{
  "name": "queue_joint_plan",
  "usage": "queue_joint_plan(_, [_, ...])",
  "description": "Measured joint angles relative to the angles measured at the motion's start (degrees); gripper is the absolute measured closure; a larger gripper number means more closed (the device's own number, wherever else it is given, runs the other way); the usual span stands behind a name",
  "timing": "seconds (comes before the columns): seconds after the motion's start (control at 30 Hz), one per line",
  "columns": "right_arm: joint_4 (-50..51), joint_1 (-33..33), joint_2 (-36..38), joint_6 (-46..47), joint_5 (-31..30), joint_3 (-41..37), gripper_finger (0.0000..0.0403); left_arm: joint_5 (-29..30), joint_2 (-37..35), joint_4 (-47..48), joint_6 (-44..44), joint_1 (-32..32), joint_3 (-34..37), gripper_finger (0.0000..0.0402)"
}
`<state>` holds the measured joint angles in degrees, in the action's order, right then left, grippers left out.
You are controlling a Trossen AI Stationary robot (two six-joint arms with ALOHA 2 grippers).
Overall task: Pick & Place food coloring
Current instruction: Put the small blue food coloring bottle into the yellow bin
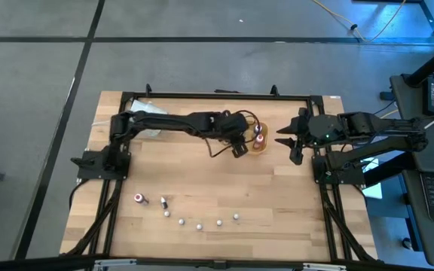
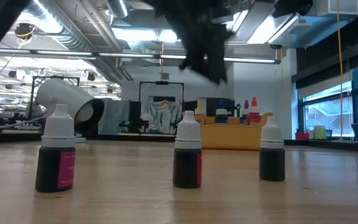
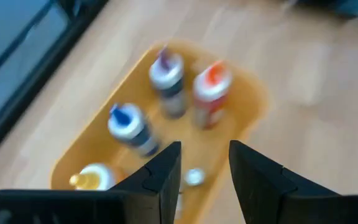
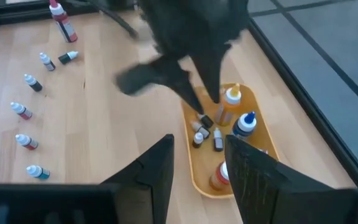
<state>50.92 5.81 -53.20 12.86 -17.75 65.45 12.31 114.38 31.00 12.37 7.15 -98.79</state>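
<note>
Left wrist view motion-blurred, tray [image 3: 241, 93] labels unreadable, small bottles [image 1: 200, 225] tiny from above

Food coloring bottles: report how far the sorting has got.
Done: several bottles sit in the orange tray, including an orange-capped and a blue-capped one. In hand: the left gripper hovers over the tray, jaws apart and empty. The right gripper waits nearby. Left: a row of small bottles on the table.

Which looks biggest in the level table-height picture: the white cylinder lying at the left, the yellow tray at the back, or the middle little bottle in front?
1. white cylinder
2. yellow tray, similar in extent
3. middle bottle

The bottle stands nearest the camera, so it is really much smaller.
</note>
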Motion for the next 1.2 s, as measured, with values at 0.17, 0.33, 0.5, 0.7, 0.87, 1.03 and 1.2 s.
queue_joint_plan(0.17, [-3.7,1.7,-2.0,-5.4,4.3,0.0,0.0259,0.6,-6.7,-3.6,-1.6,-4.4,3.5,0.0273])
queue_joint_plan(0.33, [-8.5,6.3,-6.4,-7.3,8.9,0.0,0.0259,0.2,-14.4,-17.2,0.8,-8.9,16.7,0.0269])
queue_joint_plan(0.5, [-12.3,11.4,-13.4,-9.1,8.9,0.0,0.0259,-0.1,-20.5,-31.9,4.9,-13.9,29.9,0.0268])
queue_joint_plan(0.7, [-19.8,17.5,-22.8,-13.2,9.5,0.0,0.0259,-0.1,-23.7,-36.4,6.4,-19.6,36.1,0.0272])
queue_joint_plan(0.87, [-23.5,20.3,-30.1,-13.0,15.4,0.0,0.0259,0.0,-23.6,-36.4,6.4,-22.9,36.1,0.0269])
queue_joint_plan(1.03, [-27.5,21.7,-37.3,-13.0,17.6,0.0,0.0259,0.0,-23.6,-36.6,6.4,-24.7,36.1,0.0268])
queue_joint_plan(1.2, [-31.2,22.3,-43.8,-8.5,17.9,0.0,0.0259,0.0,-23.6,-36.4,6.4,-25.5,36.1,0.0271])
